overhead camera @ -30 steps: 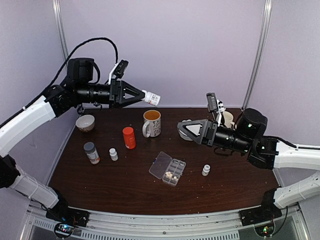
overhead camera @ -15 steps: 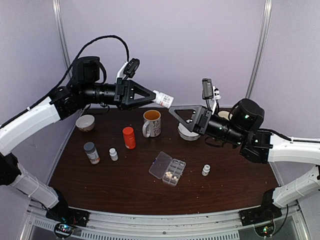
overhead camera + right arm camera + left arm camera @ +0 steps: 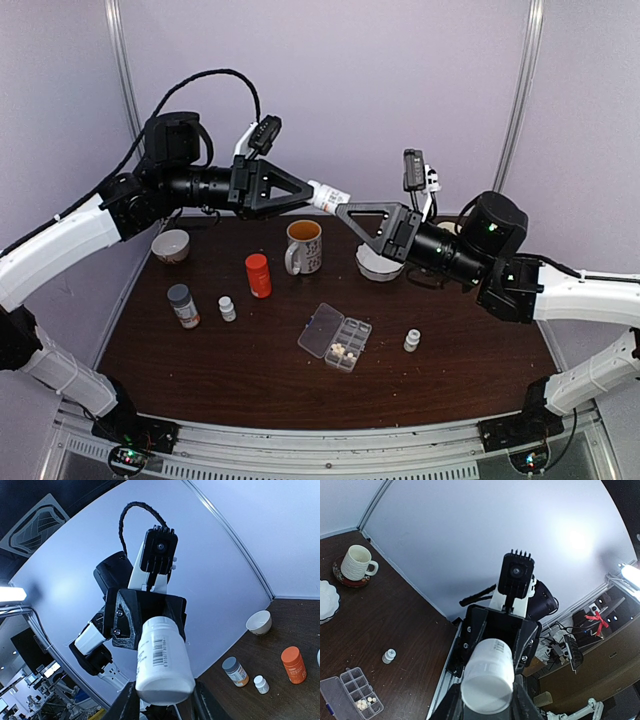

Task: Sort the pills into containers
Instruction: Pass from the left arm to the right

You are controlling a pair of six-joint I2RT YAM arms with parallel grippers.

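Brown table [image 3: 250, 375], one organizer box [image 3: 335, 337], two small white bottles [image 3: 228, 308] [image 3: 412, 340], two bowls [image 3: 170, 245] [image 3: 378, 268]

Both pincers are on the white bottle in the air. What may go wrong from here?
The white bottle lies almost level, high above the table, between the left pincer and the right pincer. If either grip slips, it may fall onto the mug or the open organizer and scatter the pills. If it opens at this tilt, contents may spill.
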